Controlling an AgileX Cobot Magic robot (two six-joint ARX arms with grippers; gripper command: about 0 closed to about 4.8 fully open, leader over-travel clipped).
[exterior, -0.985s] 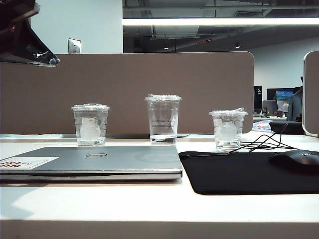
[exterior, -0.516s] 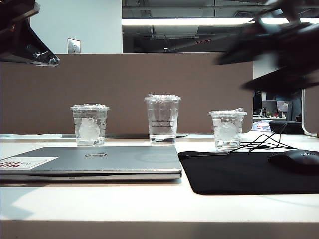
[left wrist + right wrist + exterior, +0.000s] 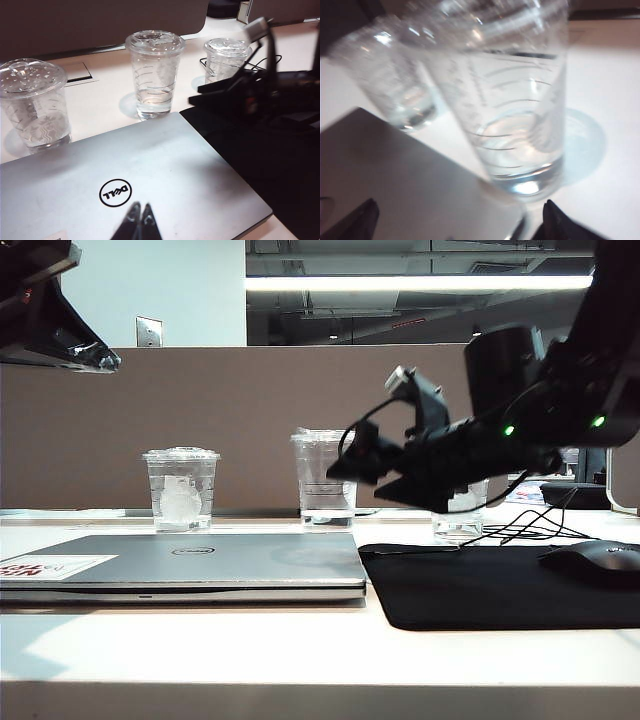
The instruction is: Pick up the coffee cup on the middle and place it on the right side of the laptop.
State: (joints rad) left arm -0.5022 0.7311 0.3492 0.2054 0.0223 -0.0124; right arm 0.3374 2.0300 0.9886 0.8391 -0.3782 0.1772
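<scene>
The coffee cup [image 3: 325, 480] [image 3: 154, 75] [image 3: 515, 115] is tall, clear and lidded, and stands upright behind the laptop's back right corner. The silver Dell laptop [image 3: 220, 565] [image 3: 150, 175] [image 3: 395, 170] lies closed on the table. My right gripper [image 3: 360, 480] [image 3: 200, 95] [image 3: 460, 220] hovers just right of the cup and points at it. It is open, and the cup lies ahead of its spread fingertips, not between them. My left gripper [image 3: 140, 210] is shut and empty above the laptop lid.
A shorter clear cup [image 3: 181, 490] [image 3: 32, 107] [image 3: 395, 85] stands at the left. Another [image 3: 460, 515] [image 3: 225, 60] at the right is partly hidden by my right arm. A black mouse mat [image 3: 480, 590] with a mouse [image 3: 595, 562] lies right of the laptop. A brown partition [image 3: 250, 400] backs the table.
My right arm has swung in from the upper right and come down beside the middle cup. The left arm, cups and laptop have not moved.
</scene>
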